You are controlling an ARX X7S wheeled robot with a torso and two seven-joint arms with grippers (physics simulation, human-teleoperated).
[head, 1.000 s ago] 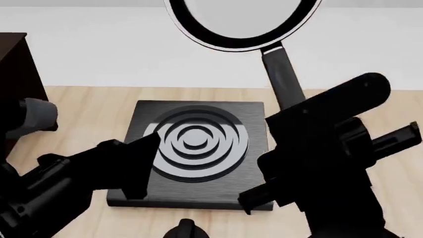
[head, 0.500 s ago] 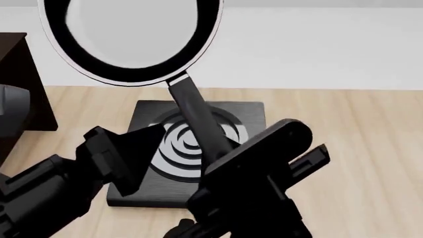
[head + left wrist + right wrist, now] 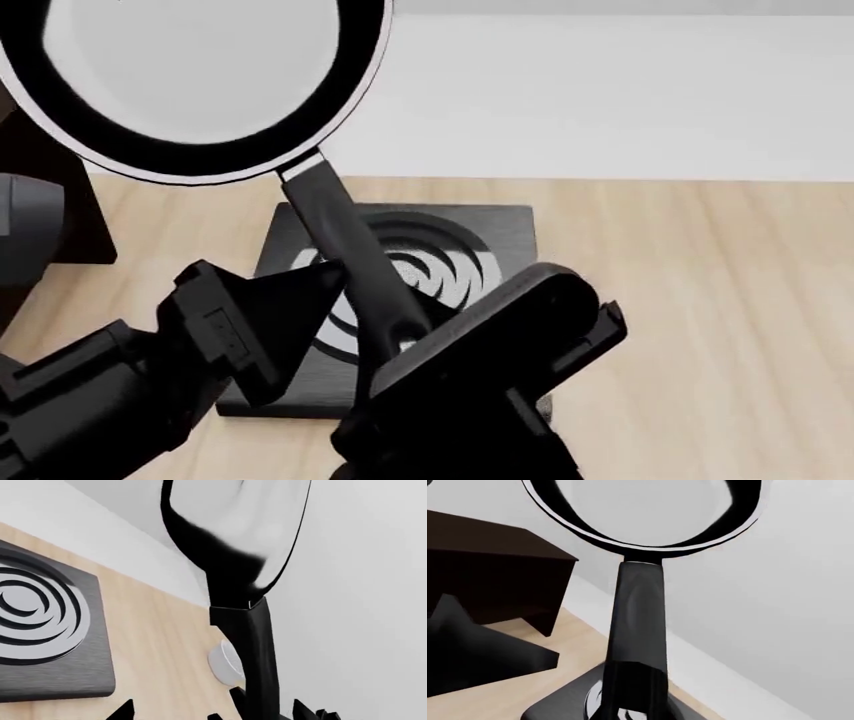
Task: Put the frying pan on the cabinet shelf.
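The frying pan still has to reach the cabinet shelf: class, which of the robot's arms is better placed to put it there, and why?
The right. Its gripper already holds the frying pan by the handle, lifted off the table and near the cabinet. The left gripper holds nothing.

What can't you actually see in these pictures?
- Head view: the round black frying pan is cut off by the top edge, and the right gripper's fingertips hide behind its own body.
- Left wrist view: the small white cup is half hidden by the pan's handle.
- Right wrist view: the dark brown cabinet shows no shelf.
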